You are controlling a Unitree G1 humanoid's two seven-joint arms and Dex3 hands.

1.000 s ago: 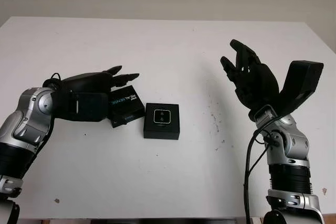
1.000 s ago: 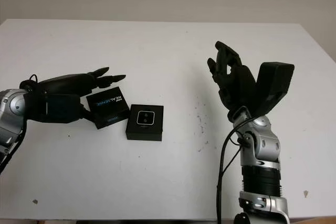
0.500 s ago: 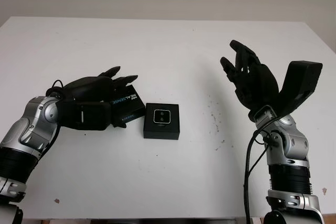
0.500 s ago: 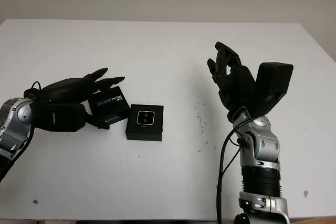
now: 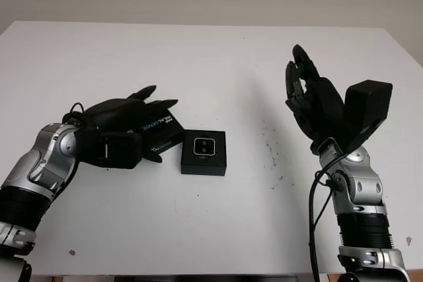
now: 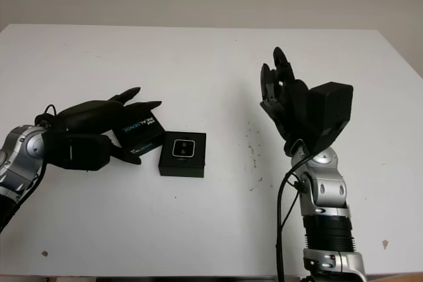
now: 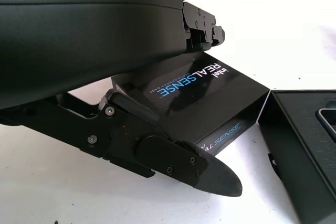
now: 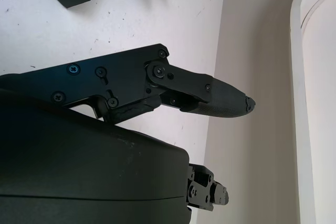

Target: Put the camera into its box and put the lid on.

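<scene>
The left hand [image 5: 122, 130] has its fingers around the lid [image 5: 162, 138], thumb under its near edge, not clearly clamped. It should grip both sides firmly before lifting, keeping the lid level. The lid lies askew, long axis slanting away to the right, just beside the box [image 5: 203, 152] (camera [image 5: 203, 145] already inside). The right hand [image 5: 317, 107] is open, raised well apart

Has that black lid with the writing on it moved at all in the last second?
Yes. The lid, gripped by the left hand, has tilted, its near end lifting off the table, but it stays beside the open box.
</scene>
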